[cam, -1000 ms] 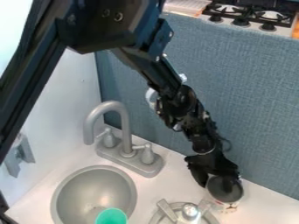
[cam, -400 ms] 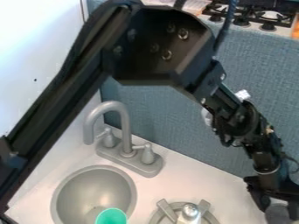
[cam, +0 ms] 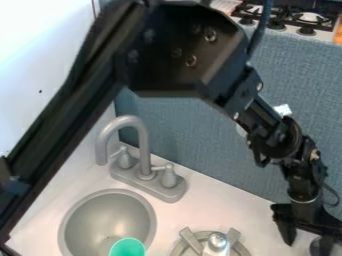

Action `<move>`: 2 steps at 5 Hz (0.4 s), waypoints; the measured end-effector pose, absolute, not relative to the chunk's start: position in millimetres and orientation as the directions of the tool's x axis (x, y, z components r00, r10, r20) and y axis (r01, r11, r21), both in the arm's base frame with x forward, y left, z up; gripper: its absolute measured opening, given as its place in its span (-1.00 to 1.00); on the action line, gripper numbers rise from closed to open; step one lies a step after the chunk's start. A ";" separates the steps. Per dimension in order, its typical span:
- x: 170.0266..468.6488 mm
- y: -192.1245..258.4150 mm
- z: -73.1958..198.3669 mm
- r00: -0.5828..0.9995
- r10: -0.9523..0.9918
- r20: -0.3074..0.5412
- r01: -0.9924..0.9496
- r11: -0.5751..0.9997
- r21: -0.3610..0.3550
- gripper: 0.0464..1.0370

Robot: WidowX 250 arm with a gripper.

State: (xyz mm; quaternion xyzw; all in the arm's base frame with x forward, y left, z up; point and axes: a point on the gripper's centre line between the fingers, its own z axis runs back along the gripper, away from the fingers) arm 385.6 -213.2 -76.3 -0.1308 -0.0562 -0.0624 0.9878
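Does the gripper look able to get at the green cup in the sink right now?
Probably, but not straight down: the gripper is at the view's right, with a silver-topped object between it and the green cup. Nothing visible covers the cup in the sink.

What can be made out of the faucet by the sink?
The faucet is plain grey, with a smooth metal- or plastic-like surface. A tall spout rises upright from a long base plate and arches over to the left, its end pointing down. A small lever handle stands at either side of it. The plate sits on the white countertop, behind the round grey sink.
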 end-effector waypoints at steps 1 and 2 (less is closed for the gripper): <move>380.7 -206.4 -40.6 0.980 -0.105 0.168 0.130 0.980 -0.150 0.93; 359.8 -201.5 -16.3 0.983 -0.104 0.152 0.119 0.989 -0.088 0.93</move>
